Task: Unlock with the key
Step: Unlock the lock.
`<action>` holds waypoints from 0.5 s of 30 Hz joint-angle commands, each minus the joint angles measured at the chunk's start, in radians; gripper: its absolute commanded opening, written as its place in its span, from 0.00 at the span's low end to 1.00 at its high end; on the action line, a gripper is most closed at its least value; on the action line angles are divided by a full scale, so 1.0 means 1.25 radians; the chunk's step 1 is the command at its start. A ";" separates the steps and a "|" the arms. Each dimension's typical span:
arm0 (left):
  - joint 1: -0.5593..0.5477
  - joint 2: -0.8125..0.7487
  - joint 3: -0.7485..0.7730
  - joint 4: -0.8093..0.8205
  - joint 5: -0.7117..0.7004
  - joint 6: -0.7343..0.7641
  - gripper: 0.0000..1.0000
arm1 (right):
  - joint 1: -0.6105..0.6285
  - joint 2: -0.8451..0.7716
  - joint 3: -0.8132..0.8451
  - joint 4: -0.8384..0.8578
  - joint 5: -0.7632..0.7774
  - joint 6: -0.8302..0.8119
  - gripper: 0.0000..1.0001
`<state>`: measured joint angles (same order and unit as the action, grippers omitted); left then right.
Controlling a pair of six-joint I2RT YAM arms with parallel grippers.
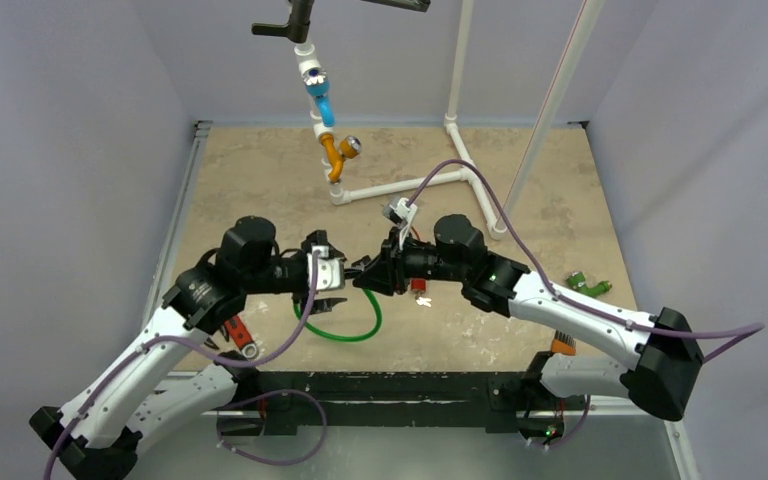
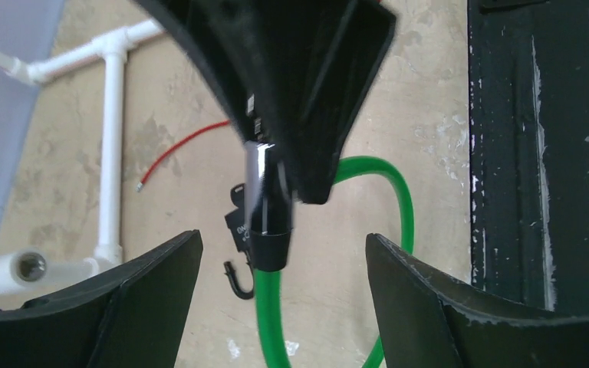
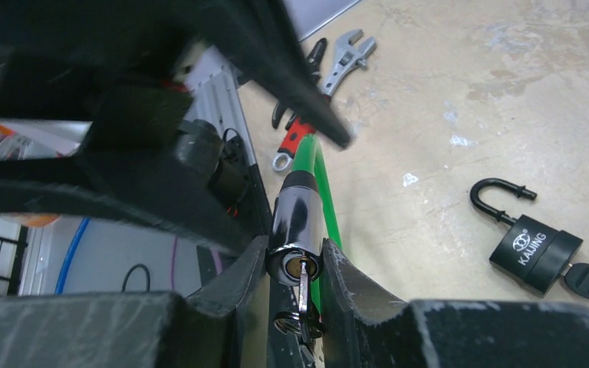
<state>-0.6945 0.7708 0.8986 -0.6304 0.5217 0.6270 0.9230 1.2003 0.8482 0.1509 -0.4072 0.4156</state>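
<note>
From above, the left gripper (image 1: 348,278) and right gripper (image 1: 368,277) meet mid-table over the green cable lock (image 1: 345,340). Left wrist: the left jaws gape wide, gripping nothing, with the lock's chrome barrel (image 2: 261,180) ahead. Right wrist: the right gripper clamps the barrel, the key (image 3: 301,287) in its end. An open padlock (image 3: 535,251) lies on the table to the right.

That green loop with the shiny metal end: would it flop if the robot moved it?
Probably springy rather than limp: the green cable holds a smooth curve in the air. The chrome lock barrel looks solid, so likely the heavier end. Its polished surface might slip, though the right gripper pinches it from both sides.
</note>
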 commanded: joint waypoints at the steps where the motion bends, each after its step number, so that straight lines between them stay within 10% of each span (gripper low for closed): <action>1: 0.130 0.093 0.077 -0.061 0.209 -0.088 0.78 | 0.002 -0.047 0.085 -0.013 -0.069 -0.058 0.00; 15: 0.155 0.149 0.140 -0.126 0.438 -0.113 0.39 | 0.022 -0.051 0.123 -0.043 -0.071 -0.097 0.00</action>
<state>-0.4942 0.9806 1.0290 -0.8188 0.9585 0.5404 0.9375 1.1393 0.9386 0.0559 -0.4706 0.3176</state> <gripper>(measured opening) 0.457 0.220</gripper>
